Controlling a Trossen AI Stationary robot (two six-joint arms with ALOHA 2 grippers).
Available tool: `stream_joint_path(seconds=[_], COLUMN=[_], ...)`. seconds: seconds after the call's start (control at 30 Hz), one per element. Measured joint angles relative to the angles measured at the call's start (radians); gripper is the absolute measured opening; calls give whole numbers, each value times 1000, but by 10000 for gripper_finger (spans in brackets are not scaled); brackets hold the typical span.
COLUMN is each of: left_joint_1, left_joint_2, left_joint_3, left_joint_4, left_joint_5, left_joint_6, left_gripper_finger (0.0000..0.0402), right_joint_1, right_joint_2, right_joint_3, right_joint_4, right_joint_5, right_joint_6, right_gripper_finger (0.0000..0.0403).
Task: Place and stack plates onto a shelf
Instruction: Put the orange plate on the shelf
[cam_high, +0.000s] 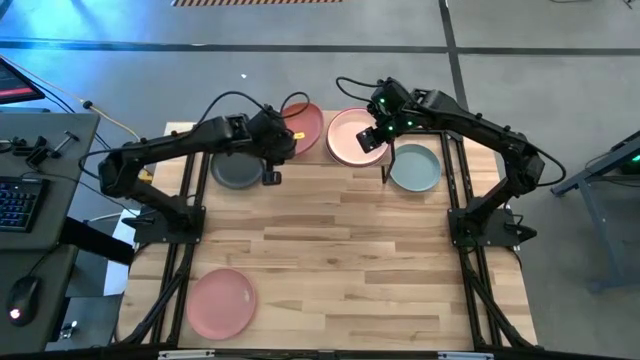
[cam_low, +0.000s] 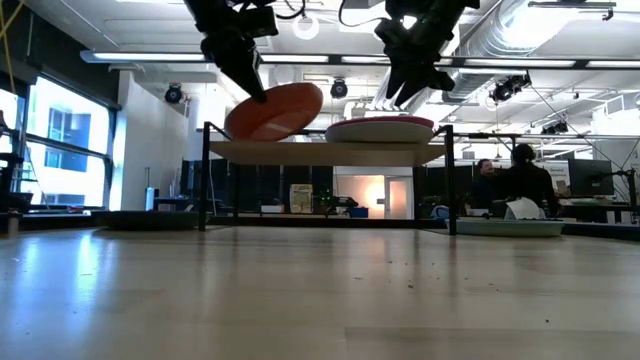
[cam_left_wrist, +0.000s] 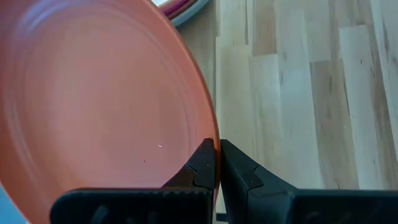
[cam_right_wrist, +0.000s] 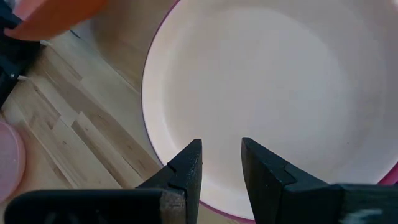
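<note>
A terracotta plate (cam_high: 306, 128) (cam_low: 275, 110) hangs tilted over the left half of the shelf (cam_low: 330, 152), with my left gripper (cam_high: 281, 134) (cam_left_wrist: 217, 163) shut on it. On the shelf's right half lies a stack topped by a cream plate (cam_high: 350, 137) (cam_right_wrist: 261, 81), with a magenta rim (cam_right_wrist: 149, 134) under it. My right gripper (cam_high: 372, 134) (cam_right_wrist: 222, 165) stands open just above this stack, touching nothing. My left gripper pinches the terracotta plate's rim (cam_left_wrist: 210, 134) between its two fingers, at their free ends. The fingers slant down from the table's left. The plate is tilted, its low edge (cam_low: 238, 132) close to the shelf board; whether it touches there I cannot tell.
A dark grey plate (cam_high: 235, 172) lies on the table left of the shelf and a pale teal plate (cam_high: 413, 167) (cam_low: 510, 228) right of it. A pink plate (cam_high: 220, 302) sits at the near left. The table's middle is bare wood. People (cam_low: 520, 175) sit beyond the table.
</note>
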Motion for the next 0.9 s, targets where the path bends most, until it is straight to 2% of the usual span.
stream_joint_path(seconds=[0.47, 0.9], left_joint_1=[0, 0], left_joint_2=[55, 55], left_joint_3=[0, 0], left_joint_4=[-42, -40], left_joint_5=[-28, -13], left_joint_6=[-26, -55], left_gripper_finger=[8, 52], right_joint_1=[0, 0], right_joint_2=[0, 0], right_joint_3=[0, 0], right_joint_4=[-4, -4], right_joint_5=[0, 0], right_joint_6=[0, -1], right_gripper_finger=[91, 91])
